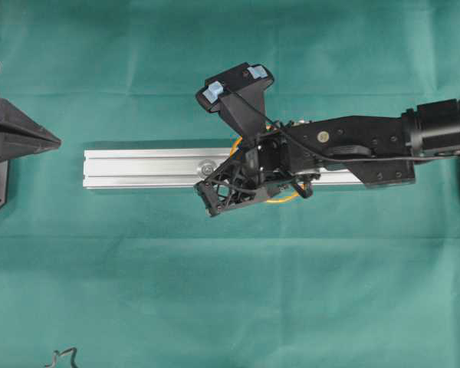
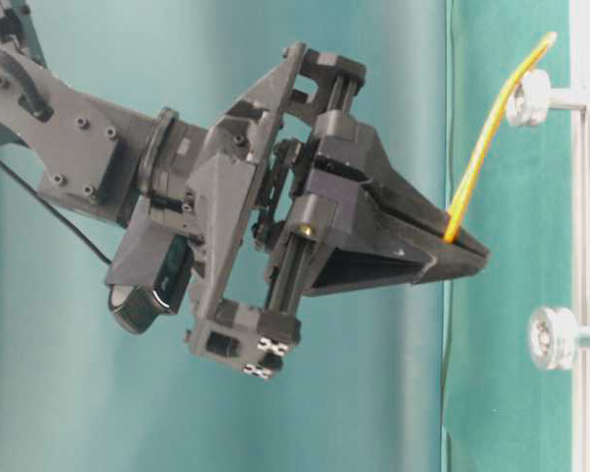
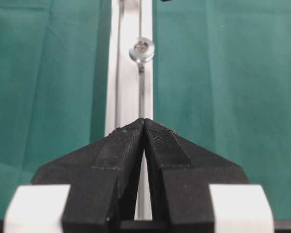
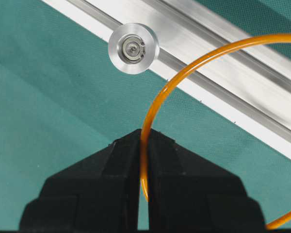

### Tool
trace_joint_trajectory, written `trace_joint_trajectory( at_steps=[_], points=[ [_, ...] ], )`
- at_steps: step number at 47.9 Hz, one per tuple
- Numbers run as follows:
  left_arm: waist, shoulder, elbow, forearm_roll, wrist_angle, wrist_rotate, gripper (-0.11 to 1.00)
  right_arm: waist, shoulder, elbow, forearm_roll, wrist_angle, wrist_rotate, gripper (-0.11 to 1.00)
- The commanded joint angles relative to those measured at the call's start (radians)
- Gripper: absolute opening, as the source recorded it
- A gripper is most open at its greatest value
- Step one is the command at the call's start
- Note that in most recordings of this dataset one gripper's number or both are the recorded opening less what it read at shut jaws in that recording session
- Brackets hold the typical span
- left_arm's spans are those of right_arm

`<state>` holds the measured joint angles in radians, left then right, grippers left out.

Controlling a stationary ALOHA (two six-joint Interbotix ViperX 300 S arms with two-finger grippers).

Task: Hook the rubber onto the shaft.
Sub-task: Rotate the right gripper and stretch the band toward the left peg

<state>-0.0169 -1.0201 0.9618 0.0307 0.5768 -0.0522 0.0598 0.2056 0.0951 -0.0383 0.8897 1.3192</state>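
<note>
- Reaching in from the right edge of the overhead view, the right arm (image 1: 368, 146) is stretching leftward over the silver rail (image 1: 146, 169), its wrist rolled so the right gripper (image 4: 144, 145) is tilting down toward the rail.
- Its jaws are pinching together on the orange rubber band (image 4: 184, 73), which is arcing up and to the right across the rail in the right wrist view.
- In the table-level view the band is running from the gripper tip up to the upper shaft (image 2: 527, 96) and lying against it; the lower shaft (image 2: 551, 337) is standing bare.
- At the left edge of the overhead view, the left gripper (image 3: 144, 127) is hanging above the rail end, jaws pressed together on nothing.
</note>
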Motion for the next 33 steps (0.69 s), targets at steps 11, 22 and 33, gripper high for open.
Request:
trace_joint_trajectory(
  at_steps=[11,22,33],
  points=[
    [0.002,0.009,-0.025,0.003,0.005,0.000,0.02,-0.014,0.009,-0.048,-0.006,0.002,0.078,0.05],
    [0.002,0.009,-0.025,0.005,0.005,0.002,0.02,-0.014,0.055,-0.110,-0.014,0.003,0.130,0.05],
    [0.003,0.009,-0.023,0.005,0.005,0.002,0.02,-0.015,0.092,-0.172,-0.048,0.046,0.158,0.05]
  ],
)
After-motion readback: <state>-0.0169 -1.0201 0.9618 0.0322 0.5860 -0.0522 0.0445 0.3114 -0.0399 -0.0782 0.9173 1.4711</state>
